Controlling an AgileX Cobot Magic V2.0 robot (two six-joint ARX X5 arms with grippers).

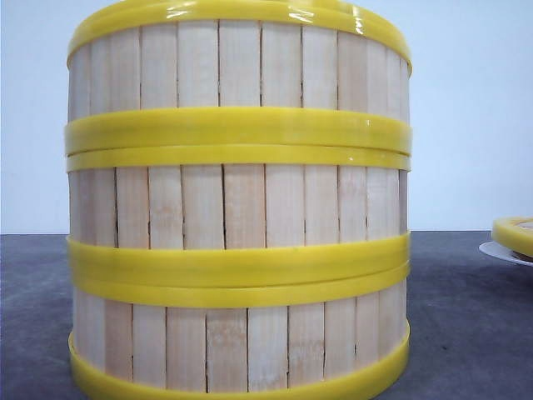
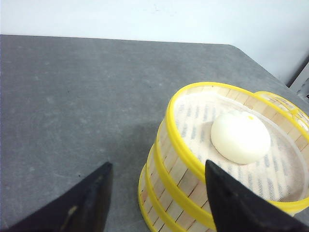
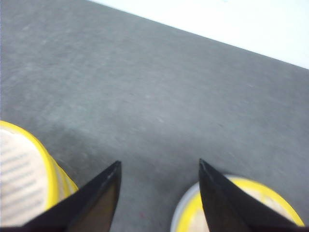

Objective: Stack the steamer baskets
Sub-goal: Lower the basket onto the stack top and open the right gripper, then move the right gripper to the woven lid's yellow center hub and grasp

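Yellow-rimmed stack of 3 steamer baskets (image 1: 237,208) fills my front view, a steamer lid (image 1: 515,233) on its white plate (image 1: 500,250) far right; with left gripper (image 2: 157,193) and right gripper (image 3: 159,193) both spread empty, I judge a careless sweep could topple the tower.

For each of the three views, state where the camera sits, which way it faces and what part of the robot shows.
Front view: low at table level, facing forward into the stack of three steamer baskets; no robot part shows.
Left wrist view: above the stack, looking down at the white bun in the top basket; open left gripper shows.
Right wrist view: looking down at the grey table; open right gripper shows.
Shared: all show the stack.
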